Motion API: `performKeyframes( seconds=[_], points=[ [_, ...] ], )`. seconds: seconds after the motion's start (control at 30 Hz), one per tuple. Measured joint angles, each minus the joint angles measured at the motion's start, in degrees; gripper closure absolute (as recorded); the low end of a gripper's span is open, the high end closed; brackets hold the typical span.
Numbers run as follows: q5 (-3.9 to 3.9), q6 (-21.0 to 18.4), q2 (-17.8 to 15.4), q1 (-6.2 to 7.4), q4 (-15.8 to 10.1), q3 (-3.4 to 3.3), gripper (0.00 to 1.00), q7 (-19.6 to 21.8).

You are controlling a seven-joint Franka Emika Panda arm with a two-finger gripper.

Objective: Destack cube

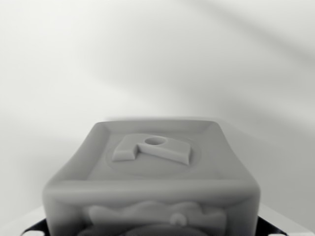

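A pale cube fills the lower middle of the wrist view, very close to the camera. Its top face has a raised rim and an embossed letter-like shape with a small round hole. The front face carries another relief figure, cut off by the bottom edge. Small dark pieces show at the bottom corners on either side of the cube; they are the tips of my gripper's fingers. Whatever lies under the cube is hidden.
A plain, light surface stretches behind and around the cube, with soft shadows slanting across the upper right. No other object shows.
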Motion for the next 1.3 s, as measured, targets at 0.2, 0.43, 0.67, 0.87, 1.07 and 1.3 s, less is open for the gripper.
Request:
performKeyframes(
  seconds=[0.2, 0.43, 0.67, 0.87, 1.07, 1.3],
  points=[
    [0.0, 0.5, 0.6, -0.29, 0.2, 0.28, 1.0, 0.0],
    [0.0, 0.7, 1.0, -0.4, 0.3, 0.4, 0.0, 0.0],
    [0.0, 0.7, 1.0, -0.41, 0.3, 0.41, 0.0, 0.0],
    [0.0, 0.7, 1.0, -0.42, 0.4, 0.41, 0.0, 0.0],
    [0.0, 0.7, 1.0, -0.42, 0.4, 0.41, 0.0, 0.0],
    [0.0, 0.7, 1.0, -0.42, 0.4, 0.41, 0.0, 0.0]
  ],
)
